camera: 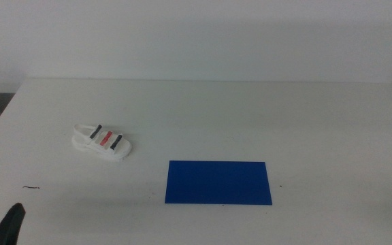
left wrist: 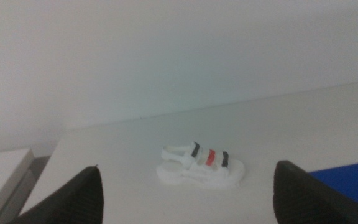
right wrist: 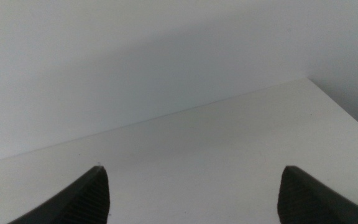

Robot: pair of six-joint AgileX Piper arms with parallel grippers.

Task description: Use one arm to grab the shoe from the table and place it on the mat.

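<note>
Waiting near the table's (camera: 250, 109) front-left corner, left gripper (left wrist: 185, 208) spread, apparently pre-reach; shoe (camera: 103, 142) untouched left of mat (camera: 218, 182); next: approach, grasp.

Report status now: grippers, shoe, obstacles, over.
Left gripper open, facing shoe. Right gripper open, idle. Shoe on table, off mat. Path clear.
</note>
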